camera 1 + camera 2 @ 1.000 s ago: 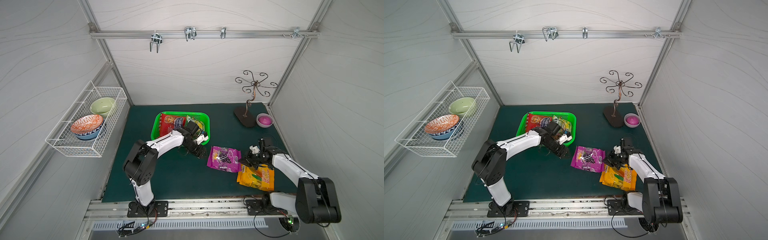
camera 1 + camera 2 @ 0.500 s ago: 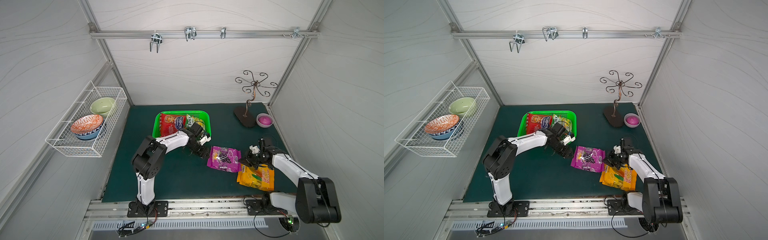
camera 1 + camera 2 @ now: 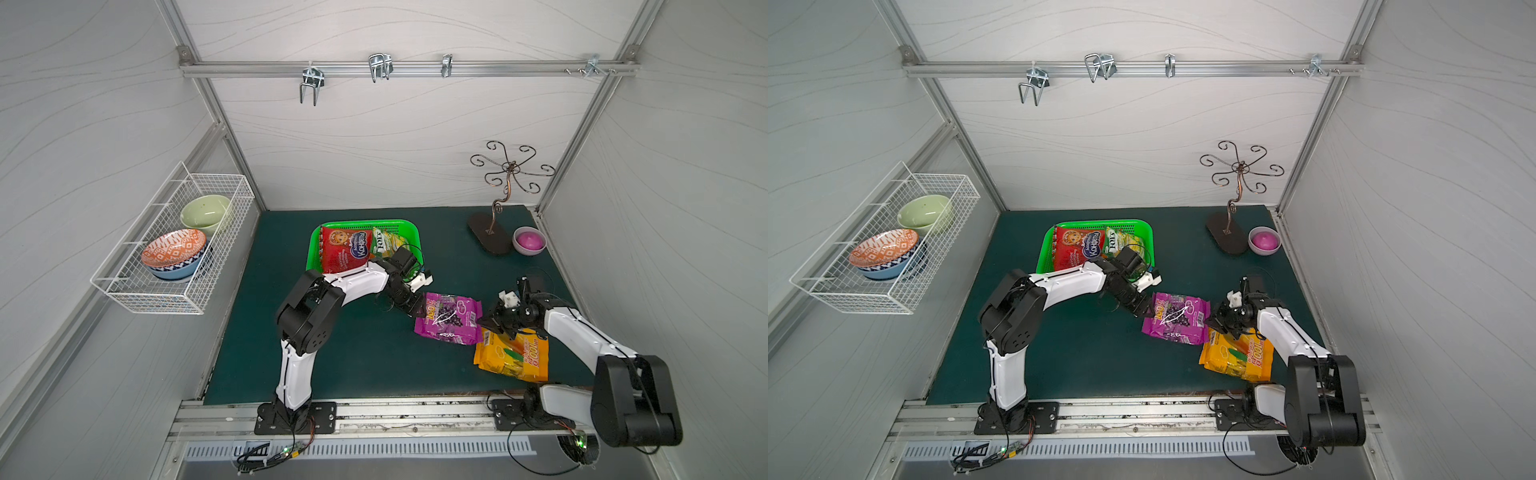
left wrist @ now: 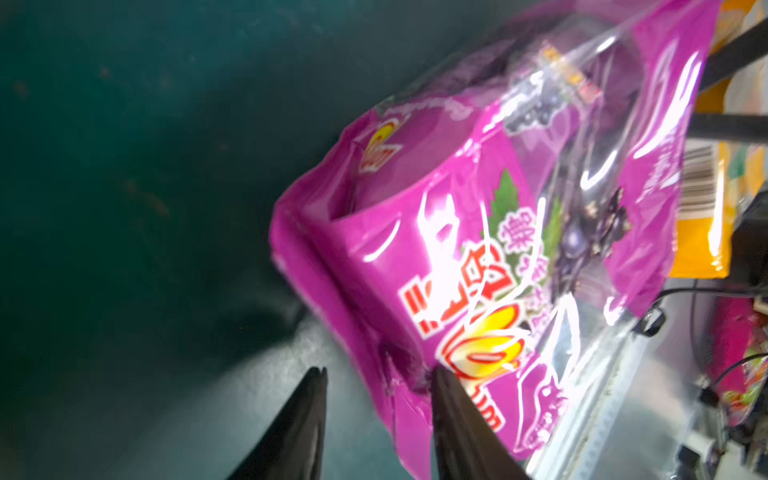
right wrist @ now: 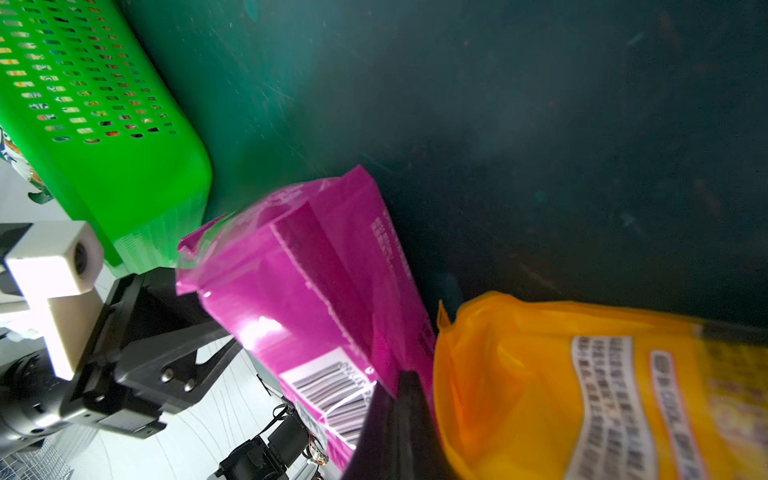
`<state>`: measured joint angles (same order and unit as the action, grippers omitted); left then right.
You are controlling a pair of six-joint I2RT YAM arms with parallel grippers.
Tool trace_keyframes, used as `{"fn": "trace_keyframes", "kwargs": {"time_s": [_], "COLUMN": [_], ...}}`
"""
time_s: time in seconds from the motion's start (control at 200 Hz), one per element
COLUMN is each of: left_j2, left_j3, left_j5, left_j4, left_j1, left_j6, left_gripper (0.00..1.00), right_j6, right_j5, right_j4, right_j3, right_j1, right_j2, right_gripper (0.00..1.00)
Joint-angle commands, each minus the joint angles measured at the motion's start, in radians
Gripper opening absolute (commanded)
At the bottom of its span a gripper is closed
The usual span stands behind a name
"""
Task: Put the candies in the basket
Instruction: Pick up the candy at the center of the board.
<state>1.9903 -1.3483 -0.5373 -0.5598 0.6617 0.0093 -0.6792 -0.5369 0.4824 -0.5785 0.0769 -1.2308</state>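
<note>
Two candy bags, purple grape bag and yellow-orange bag, lie on the tabletop outside the green basket. Left gripper jaws straddle the purple corner, spread; bite deep before lifting. Right gripper jaws pressed together

A scrolled metal stand rises at the back of the dark green mat, a pink bowl just beside its base. Well apart from the stand, a white wire basket holds a pale green bowl and an orange patterned bowl. Above the stand, a rail carries hooks
</note>
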Motion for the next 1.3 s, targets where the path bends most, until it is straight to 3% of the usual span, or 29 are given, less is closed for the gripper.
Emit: {"fn": "trace_keyframes", "kwargs": {"time_s": [0.0,0.135,0.22,0.405,0.865,1.0,1.15,1.295], "left_j2": [0.029,0.031,0.024,-0.018,0.007,0.037,0.046,0.029], "left_j3": [-0.043,-0.049,-0.049,-0.003,-0.001,-0.038,-0.071,-0.119], "left_j5": [0.006,0.003,0.009,0.015,-0.014,-0.032,-0.069,-0.098], "left_j4": [0.010,0.004,0.003,0.023,0.035,0.015,-0.007,-0.072], "left_j1": [0.002,0.002,0.002,-0.032,-0.045,-0.041,-0.038,-0.049], "left_j6": [0.016,0.015,0.005,-0.002,-0.023,-0.026,-0.016,-0.007], "left_gripper": [0.33,0.19,0.19,0.30,0.28,0.21,0.00,0.00], "right_j6": [0.019,0.019,0.021,0.027,0.025,0.023,0.026,0.038], "right_j5": [-0.002,-0.003,-0.003,0.003,0.005,-0.001,-0.026,-0.020], "right_j4": [-0.001,-0.002,-0.001,0.004,0.001,-0.005,-0.026,-0.027], "right_j3": [-0.001,-0.001,-0.001,-0.001,0.001,0.002,0.007,-0.005], "right_j1": [0.003,0.003,0.003,0.003,0.003,0.002,0.004,0.029], "right_j2": [0.005,0.005,0.007,0.006,0.007,0.006,0.018,0.048], "right_gripper": [0.00,0.00,0.00,0.00,0.00,0.00,0.00,0.00]}}
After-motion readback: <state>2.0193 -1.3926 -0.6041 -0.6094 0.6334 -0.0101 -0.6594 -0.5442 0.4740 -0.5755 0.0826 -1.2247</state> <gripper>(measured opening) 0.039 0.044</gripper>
